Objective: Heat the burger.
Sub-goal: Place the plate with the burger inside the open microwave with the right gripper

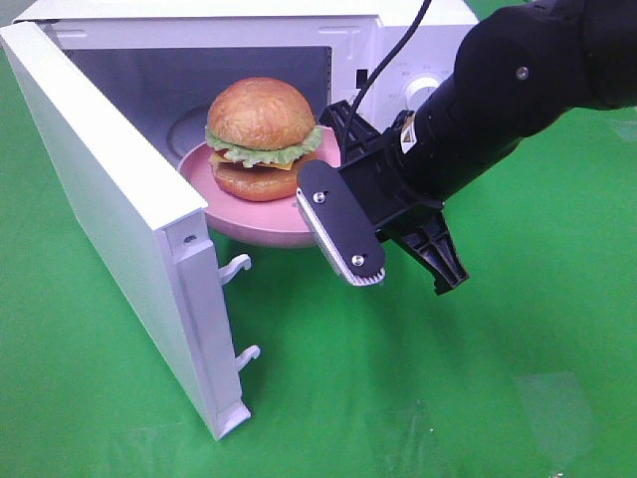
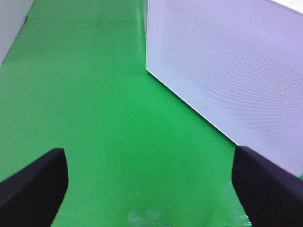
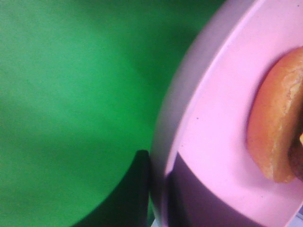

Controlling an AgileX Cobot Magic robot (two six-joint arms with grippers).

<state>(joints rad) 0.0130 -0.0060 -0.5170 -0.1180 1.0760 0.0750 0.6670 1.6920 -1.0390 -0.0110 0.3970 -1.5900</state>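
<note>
Right hand [image 3: 158,189] pinched nearly closed on round pink plate [image 1: 239,224] carrying golden-bunned burger [image 1: 261,134], seemingly partway inside open white microwave [image 1: 249,30]; left hand [image 2: 149,158] spread wide, empty, above green tabletop [image 2: 94,94].

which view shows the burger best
The exterior high view: the whole burger shows there, both buns, lettuce and cheese, sitting on the pink plate. The right wrist view catches only part of one bun, with a bit of patty and cheese. The left wrist view shows none of it, just the microwave and green mat.
</note>
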